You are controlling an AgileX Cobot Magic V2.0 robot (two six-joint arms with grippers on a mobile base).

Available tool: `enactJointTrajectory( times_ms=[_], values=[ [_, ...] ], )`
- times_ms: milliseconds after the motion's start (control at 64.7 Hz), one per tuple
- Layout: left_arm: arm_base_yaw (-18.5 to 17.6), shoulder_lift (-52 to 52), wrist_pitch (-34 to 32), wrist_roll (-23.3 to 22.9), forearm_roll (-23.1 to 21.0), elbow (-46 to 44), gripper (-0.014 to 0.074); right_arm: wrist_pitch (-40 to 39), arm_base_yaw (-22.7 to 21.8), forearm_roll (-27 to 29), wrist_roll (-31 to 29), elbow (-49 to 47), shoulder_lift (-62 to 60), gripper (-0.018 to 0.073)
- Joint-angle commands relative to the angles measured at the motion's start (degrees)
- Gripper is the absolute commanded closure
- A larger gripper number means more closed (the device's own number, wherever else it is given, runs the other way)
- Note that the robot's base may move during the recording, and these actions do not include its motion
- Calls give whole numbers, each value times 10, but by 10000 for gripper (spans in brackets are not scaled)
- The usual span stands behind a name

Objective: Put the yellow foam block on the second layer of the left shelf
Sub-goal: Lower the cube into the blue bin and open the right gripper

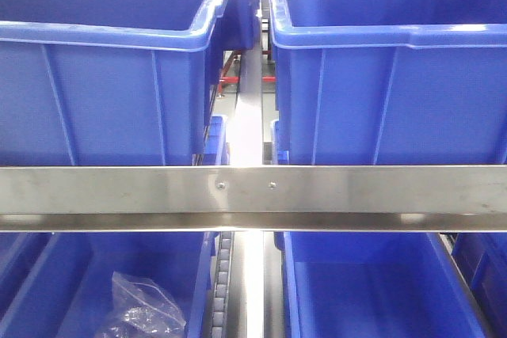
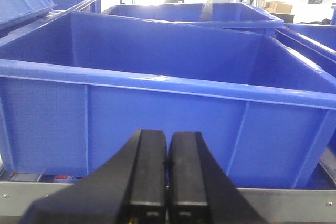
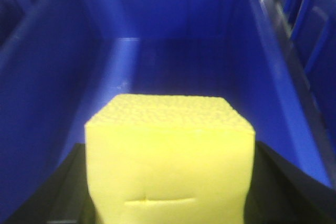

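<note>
The yellow foam block [image 3: 170,161] fills the lower middle of the right wrist view, pinched between the black fingers [image 3: 63,192] of my right gripper [image 3: 170,153], which is shut on it. A crease runs across its near face. Behind and below it lies the floor of a blue bin [image 3: 173,61]. In the left wrist view my left gripper [image 2: 167,142] is shut with nothing in it, its two pads pressed together in front of the outer wall of a blue bin [image 2: 157,111]. Neither gripper shows in the front view.
A steel shelf rail [image 1: 253,195] crosses the front view. Two blue bins stand above it, left [image 1: 103,100] and right [image 1: 388,93]. Below it are two more; the left one [image 1: 55,290] holds a clear plastic bag [image 1: 142,310]. A steel upright [image 1: 249,116] divides the columns.
</note>
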Motion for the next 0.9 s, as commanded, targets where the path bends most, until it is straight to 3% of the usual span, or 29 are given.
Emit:
enactJointTrajectory(
  times_ms=[0,170,340,665,742,788,881],
  values=[
    [1,-9,-50,-3,-2,15,460,-77,-1,-5,-3,-49,50,167],
    [1,-9,-50,-3,-2,15,460,-95,-1,-5,-3,-89,139,136],
    [1,-9,-50,-3,-2,15,460,-69,-1,-5,-3,-123,178,-83],
    [1,-9,-50,-3,-2,15,460,12,-1,-5,-3,-186,183,-66],
    [1,-9,-50,-3,-2,15,460,15,-1,-5,-3,-189,181,0],
    [1,-9,-50,-3,-2,15,460,17,-1,-5,-3,-189,177,92],
    [1,-9,-50,-3,-2,15,460,37,-1,-5,-3,-189,167,378]
  ],
)
